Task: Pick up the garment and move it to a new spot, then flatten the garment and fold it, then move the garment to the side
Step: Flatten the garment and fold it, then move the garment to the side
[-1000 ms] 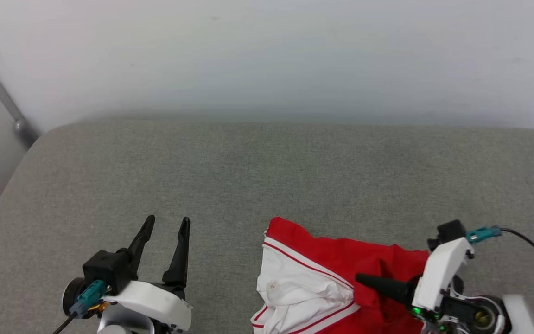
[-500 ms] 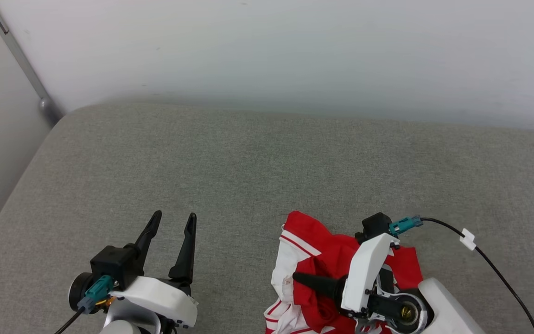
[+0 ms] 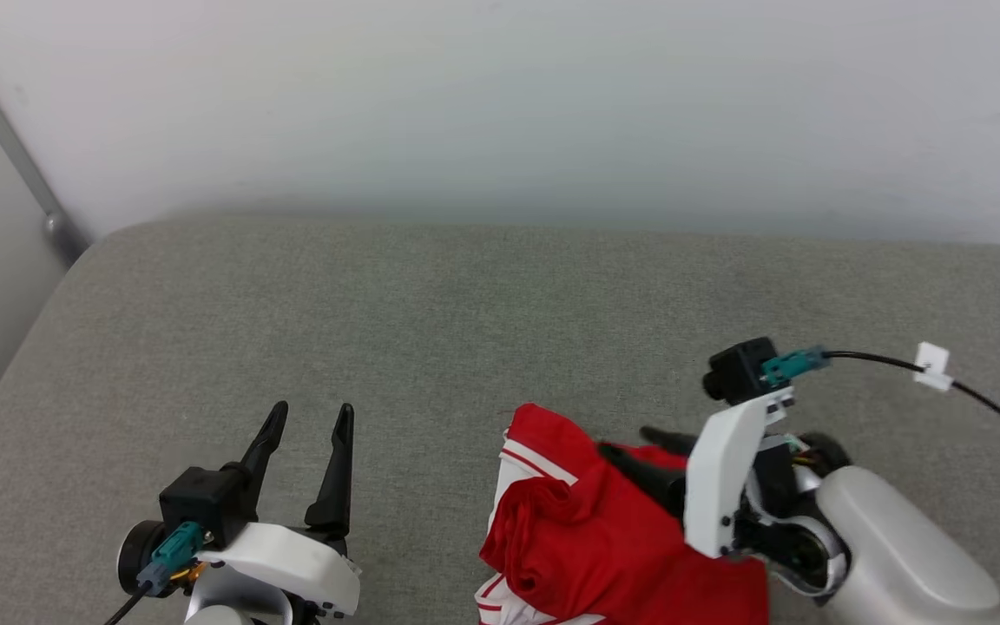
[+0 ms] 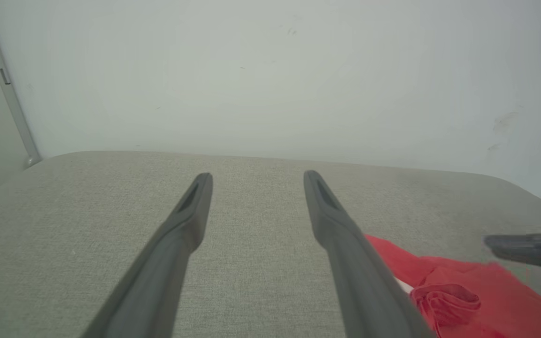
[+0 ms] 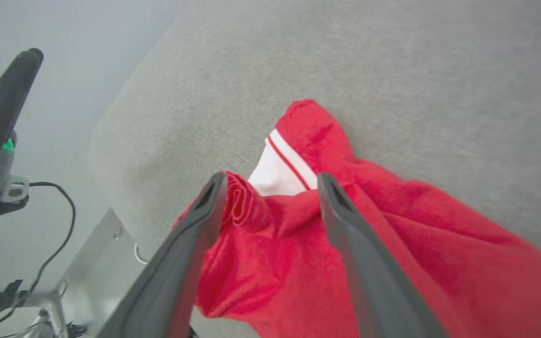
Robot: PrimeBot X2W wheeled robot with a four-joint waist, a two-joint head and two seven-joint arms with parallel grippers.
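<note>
The garment (image 3: 587, 538), red with a white red-striped sleeve, lies bunched on the grey cushion (image 3: 465, 330) at the near right. A red fold covers most of the white part. My right gripper (image 3: 624, 440) stands open just over the garment's far edge, fingers pointing left; in the right wrist view its fingers (image 5: 271, 180) straddle the crumpled red cloth (image 5: 289, 244) without pinching it. My left gripper (image 3: 312, 410) hovers open and empty at the near left, well apart from the garment (image 4: 458, 291), which shows beside its right finger (image 4: 341, 230).
A white wall (image 3: 500, 104) rises behind the cushion, and a metal strip (image 3: 5, 148) runs down at the far left. A black cable (image 3: 969, 391) trails right from my right wrist. The cushion's near-left edge (image 5: 111, 188) drops off toward cables below.
My right gripper has opened and let go of the garment, then drawn back toward the far side. The garment, already bunched, now has a red fold over the white sleeve. The head camera shifted.
</note>
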